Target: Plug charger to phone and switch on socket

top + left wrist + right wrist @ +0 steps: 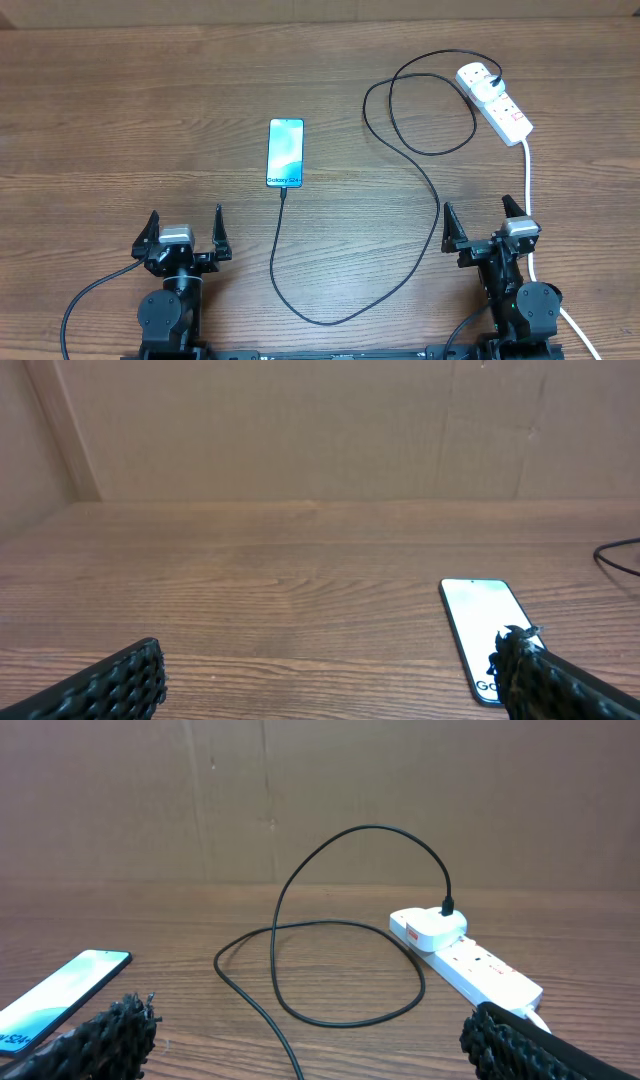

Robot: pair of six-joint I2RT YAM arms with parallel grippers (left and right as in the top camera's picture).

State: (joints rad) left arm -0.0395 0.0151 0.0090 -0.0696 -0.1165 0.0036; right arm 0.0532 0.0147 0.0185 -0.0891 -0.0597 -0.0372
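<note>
The charger, a long thin black cable [274,250], meets the near short edge of the slim blue-teal-screened phone [285,150], which lies flat mid-table. We cannot tell whether the tip is fully seated. From there the cable loops across the brown wooden table [120,120] to a white plug [478,78] in the white elongated socket strip [497,103] at the far right. The left gripper [186,212] and the right gripper [477,204] both hover near our edge, jaws spread wide and empty.
</note>
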